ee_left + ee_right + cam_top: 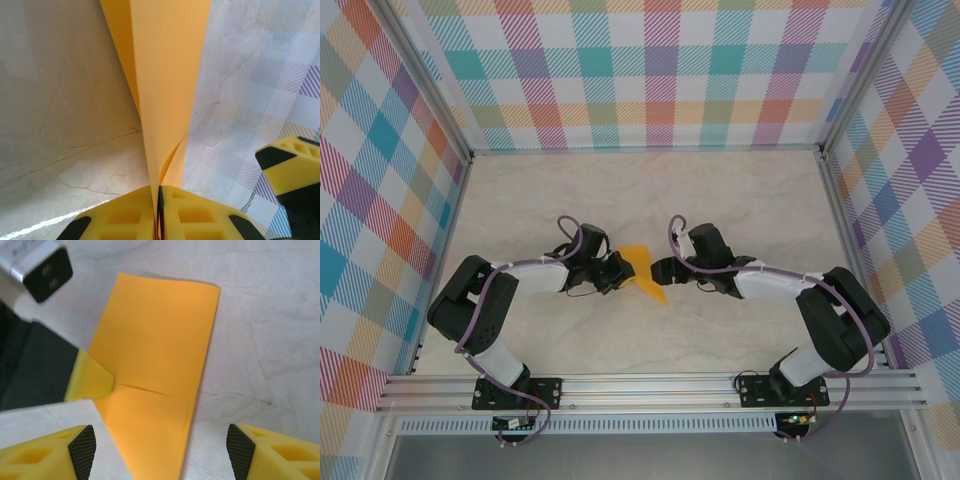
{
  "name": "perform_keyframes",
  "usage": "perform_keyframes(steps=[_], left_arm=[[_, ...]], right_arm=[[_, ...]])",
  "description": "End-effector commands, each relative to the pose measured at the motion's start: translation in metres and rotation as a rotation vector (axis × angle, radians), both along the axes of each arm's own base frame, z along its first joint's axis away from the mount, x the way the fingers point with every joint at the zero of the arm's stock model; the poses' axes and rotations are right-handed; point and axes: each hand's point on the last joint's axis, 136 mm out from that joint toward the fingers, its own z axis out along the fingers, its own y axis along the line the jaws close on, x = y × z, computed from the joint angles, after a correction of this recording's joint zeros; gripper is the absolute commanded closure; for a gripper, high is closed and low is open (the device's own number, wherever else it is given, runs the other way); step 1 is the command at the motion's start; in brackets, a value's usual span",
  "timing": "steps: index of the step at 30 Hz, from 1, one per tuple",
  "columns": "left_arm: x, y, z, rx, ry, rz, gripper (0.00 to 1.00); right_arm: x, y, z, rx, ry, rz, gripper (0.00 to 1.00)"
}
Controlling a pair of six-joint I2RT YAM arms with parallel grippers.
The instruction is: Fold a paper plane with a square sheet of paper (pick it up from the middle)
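Left gripper [159,200] clenches one side edge of the folded square sheet of paper [155,355]; seen from the sheet, the right gripper [160,447] stands on the opposite side, fingers spread wide and empty, the sheet's long axis running toward its gap.

Orange-yellow paper [155,355], plaid walls [660,70], marbled table [650,190]
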Motion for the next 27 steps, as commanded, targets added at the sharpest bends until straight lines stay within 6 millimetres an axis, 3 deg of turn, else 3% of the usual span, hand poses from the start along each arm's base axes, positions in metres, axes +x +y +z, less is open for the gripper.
perform_keyframes(steps=[1, 13, 20, 27], left_arm=[[0.001, -0.004, 0.016, 0.008, -0.024, -0.020, 0.89], [0.003, -0.006, 0.018, 0.028, -0.015, -0.042, 0.89], [0.002, -0.005, 0.017, 0.033, -0.006, -0.038, 0.89], [0.003, -0.004, 0.017, 0.034, -0.004, -0.029, 0.89]], right_arm=[[0.000, 0.010, 0.005, -0.137, -0.340, 0.114, 0.27], [-0.006, 0.036, -0.024, -0.287, -0.582, 0.201, 0.35], [-0.003, 0.050, -0.022, -0.264, -0.642, 0.205, 0.43], [-0.005, 0.057, -0.028, -0.270, -0.626, 0.237, 0.72]])
